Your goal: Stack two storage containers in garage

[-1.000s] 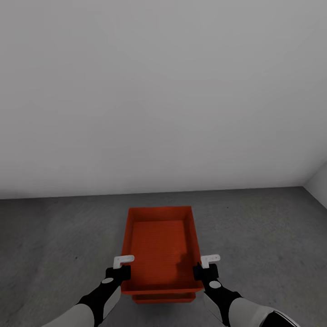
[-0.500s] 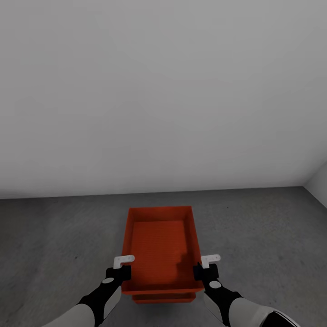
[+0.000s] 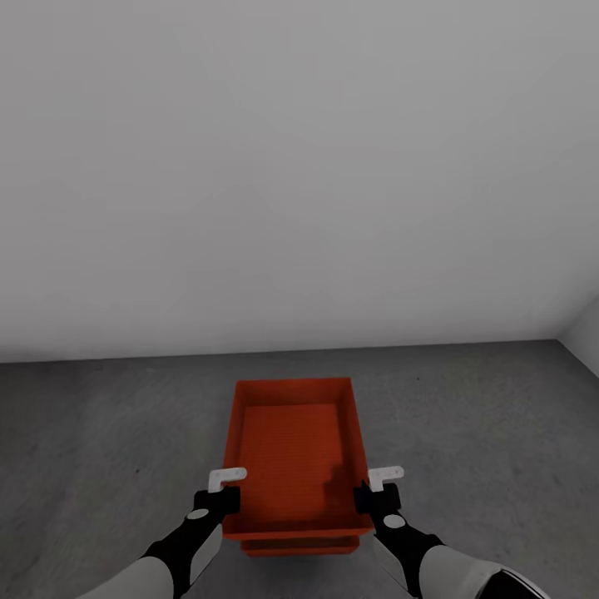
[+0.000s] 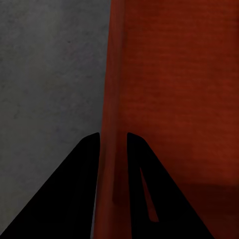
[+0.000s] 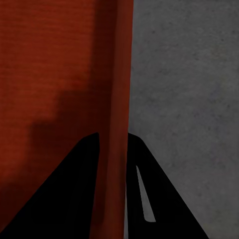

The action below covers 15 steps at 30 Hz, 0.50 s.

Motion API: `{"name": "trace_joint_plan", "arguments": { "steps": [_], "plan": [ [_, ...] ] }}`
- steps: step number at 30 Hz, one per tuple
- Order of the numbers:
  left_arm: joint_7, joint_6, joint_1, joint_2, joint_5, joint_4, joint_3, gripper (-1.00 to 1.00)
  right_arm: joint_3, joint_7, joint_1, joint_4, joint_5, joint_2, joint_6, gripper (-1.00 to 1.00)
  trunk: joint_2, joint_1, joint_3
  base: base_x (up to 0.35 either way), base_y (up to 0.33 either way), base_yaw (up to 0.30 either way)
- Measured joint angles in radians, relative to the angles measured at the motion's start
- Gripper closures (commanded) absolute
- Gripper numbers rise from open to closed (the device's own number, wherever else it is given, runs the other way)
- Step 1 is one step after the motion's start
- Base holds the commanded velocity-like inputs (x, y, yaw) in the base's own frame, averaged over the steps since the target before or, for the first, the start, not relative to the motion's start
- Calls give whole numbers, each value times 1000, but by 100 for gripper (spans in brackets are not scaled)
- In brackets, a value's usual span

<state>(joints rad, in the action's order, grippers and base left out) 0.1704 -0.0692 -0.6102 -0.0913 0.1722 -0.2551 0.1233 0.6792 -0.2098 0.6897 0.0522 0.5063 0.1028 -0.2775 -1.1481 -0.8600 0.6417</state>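
Orange-red plastic, thin-walled and rigid, is what the upper storage container (image 3: pixel 295 453) appears to be: light, smooth, probably slippery. It is held over the lower storage container (image 3: pixel 299 546), which sits on the dark grey garage floor (image 3: pixel 100 433) near the pale wall (image 3: pixel 299 166). Each long side rim is pinched between narrowly parted fingers of the left gripper (image 3: pixel 223 491) and right gripper (image 3: pixel 376 489); those rims are judged the best holds
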Motion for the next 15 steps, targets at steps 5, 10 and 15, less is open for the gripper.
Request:
{"name": "trace_joint_plan", "arguments": {
  "steps": [5, 10, 15],
  "plan": [
    [1, 0, 0, -1, 0, 0, 0, 100, 0, 1, 0, 0, 0, -1, 0, 100, -35, -19, 16, 0, 0, 0],
    [1, 0, 0, -1, 1, 0, 0, 100, -1, 2, 0, 1, -1, -1, 1, 100, -70, -38, 31, 0, 0, 0],
    [0, -1, 0, 0, 1, 0, 0, 100, 0, 0, 0, 1, -1, 0, 0, 100, -105, -58, 47, 0, 0, 0]
  ]
}}
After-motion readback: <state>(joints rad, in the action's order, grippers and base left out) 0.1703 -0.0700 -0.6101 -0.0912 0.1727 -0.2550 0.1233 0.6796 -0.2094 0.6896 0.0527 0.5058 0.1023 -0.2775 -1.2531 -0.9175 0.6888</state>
